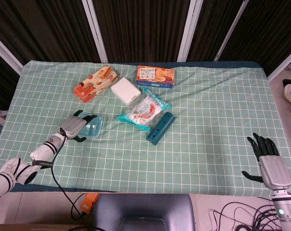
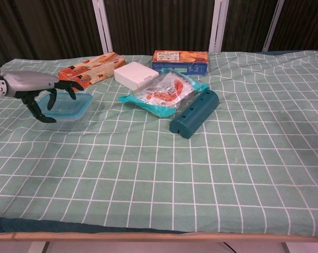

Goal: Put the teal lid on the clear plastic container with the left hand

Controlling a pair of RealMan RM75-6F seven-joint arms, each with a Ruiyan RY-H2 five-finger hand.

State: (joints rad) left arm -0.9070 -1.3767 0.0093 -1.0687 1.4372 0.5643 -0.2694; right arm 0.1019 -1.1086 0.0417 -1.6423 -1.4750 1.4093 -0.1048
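Teal lid (image 2: 64, 108) sits on the clear container. Left hand (image 1: 74, 126) rests over it, fingers (image 2: 40, 108) spread, likely seating it; right hand (image 1: 271, 161) lies released.

Green cloth with a white grid (image 1: 208, 125) over the table. Teal-tinted clear plastic container (image 2: 64, 108) near the left edge. Dark teal oblong bar (image 2: 195, 113) at mid-table. Plain white flat box (image 1: 125, 90), orange snack carton (image 1: 95, 83), and blue-and-orange biscuit box (image 1: 155, 76) toward the far edge. Silver-grey, black-fingered left hand (image 2: 40, 89).
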